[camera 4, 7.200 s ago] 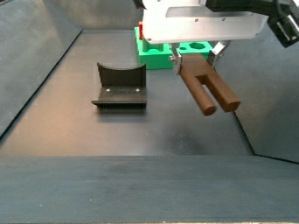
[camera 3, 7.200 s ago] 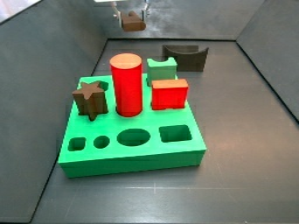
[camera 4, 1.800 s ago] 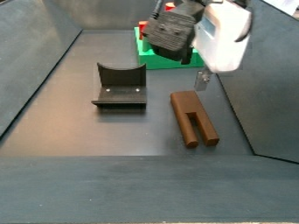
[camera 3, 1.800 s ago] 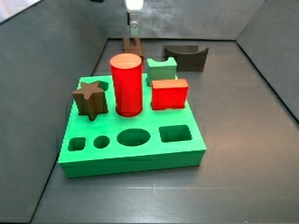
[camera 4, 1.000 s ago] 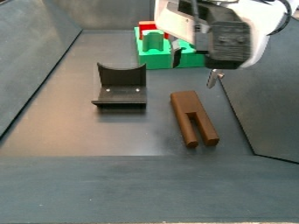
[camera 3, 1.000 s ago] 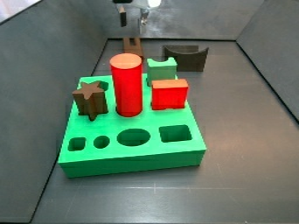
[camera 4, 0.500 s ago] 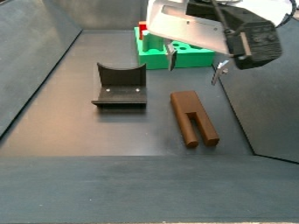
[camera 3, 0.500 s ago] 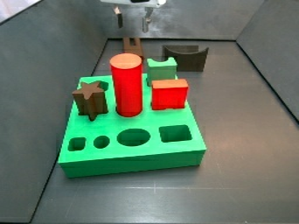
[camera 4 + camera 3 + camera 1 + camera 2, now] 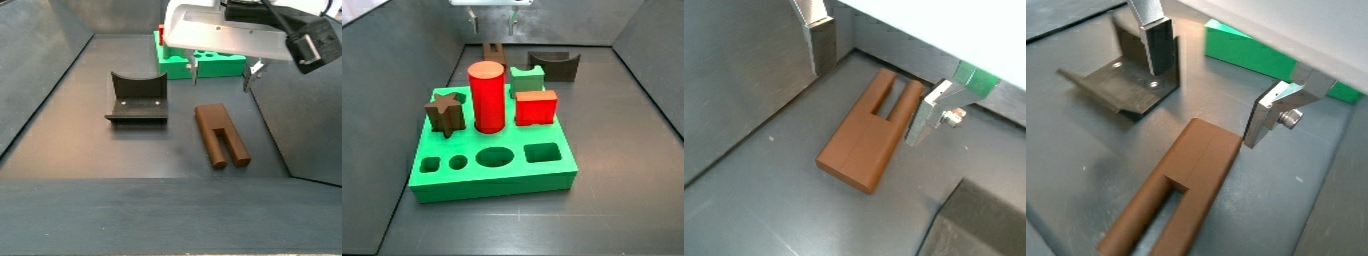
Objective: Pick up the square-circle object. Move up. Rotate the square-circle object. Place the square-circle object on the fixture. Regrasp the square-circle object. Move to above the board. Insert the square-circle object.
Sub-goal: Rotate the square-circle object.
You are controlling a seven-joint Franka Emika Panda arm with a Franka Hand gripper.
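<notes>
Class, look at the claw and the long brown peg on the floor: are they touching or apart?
Apart. In a side view the claw hangs open above the square-circle object, with bare floor visible between fingertips and peg.

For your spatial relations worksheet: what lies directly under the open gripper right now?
Under the gripper, open and raised, the square-circle object lies flat on the bare floor. Nothing is between the fingers. The object's underside is hidden.

The hand [image 9: 222, 73] has let go of the square-circle object [image 9: 221, 134], which it held aloft seven seconds ago. It is raised, fingers spread, and the piece now lies flat on the floor below it.
</notes>
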